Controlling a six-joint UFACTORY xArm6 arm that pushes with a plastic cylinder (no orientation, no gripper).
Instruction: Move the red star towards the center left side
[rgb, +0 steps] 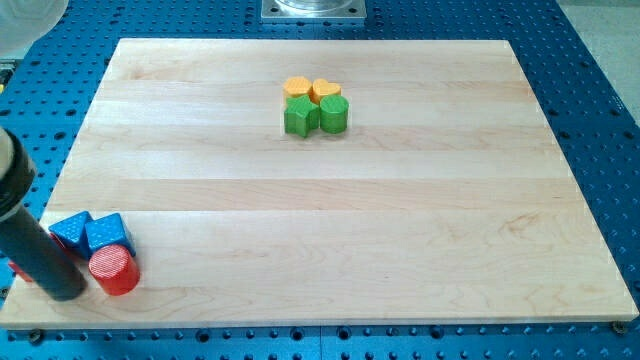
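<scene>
Red star (13, 268) mostly hidden behind my tip (62, 292); orientation indiscernible

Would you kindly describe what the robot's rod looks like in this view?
It is a plain, matte black cylindrical rod, thick and smooth, entering from the view's left edge. No cables, markings or sleeves show on it. My tip is a blunt, rounded black end.
</scene>
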